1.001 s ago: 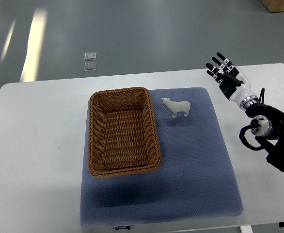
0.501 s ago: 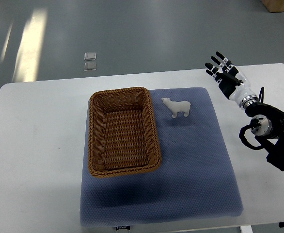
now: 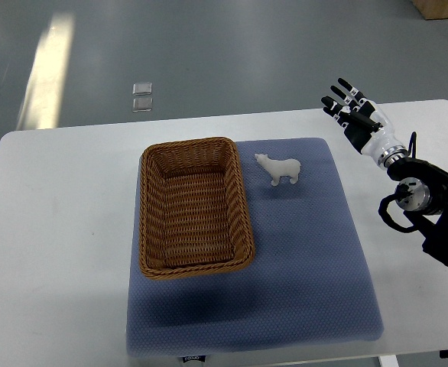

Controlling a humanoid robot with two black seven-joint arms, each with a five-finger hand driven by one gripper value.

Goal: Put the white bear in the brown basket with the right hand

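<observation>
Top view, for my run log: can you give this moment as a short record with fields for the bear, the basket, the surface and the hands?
white bear: standing on the blue mat, just right of the basket, untouched
brown basket: empty, on the mat's left part
blue mat: lying on the white table
right hand: fingers spread, holding nothing, right of and beyond the bear
left hand: not in view
task state: bear not yet picked up

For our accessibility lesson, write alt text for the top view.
A white bear stands on a blue mat just right of an empty brown basket. The robot's right hand hovers open beyond the mat's far right corner, holding nothing.
</observation>
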